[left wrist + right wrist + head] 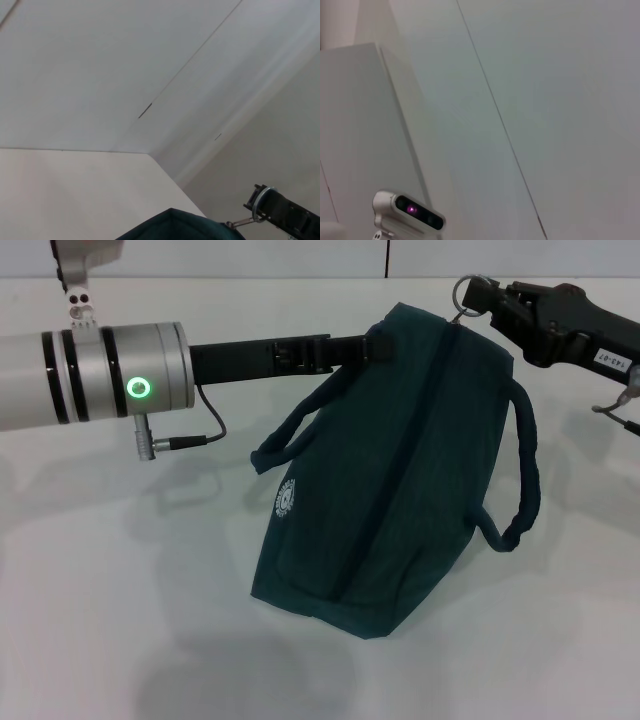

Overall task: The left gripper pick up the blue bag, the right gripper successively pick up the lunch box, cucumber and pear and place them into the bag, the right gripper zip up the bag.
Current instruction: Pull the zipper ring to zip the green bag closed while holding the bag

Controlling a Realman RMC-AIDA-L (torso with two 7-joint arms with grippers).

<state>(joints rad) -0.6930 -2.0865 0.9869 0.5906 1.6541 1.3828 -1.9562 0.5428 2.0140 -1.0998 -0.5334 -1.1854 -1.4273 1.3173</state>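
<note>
The blue bag hung tilted above the white table, its lower corner near or touching the surface; which could not be told. The left gripper reached in level and was closing on the bag's upper edge beside the zip line. The right gripper sat at the bag's top far corner with its tips together on the metal ring of the zipper pull. The zip line looked closed along its visible run, so the task was judged near its end. No lunch box, cucumber or pear was in view. The fabric looked soft and slack, and the handles drooped loose. The bag was judged to sag and swing under load, so the seam edge and the pull ring seemed the firm places to hold.
</note>
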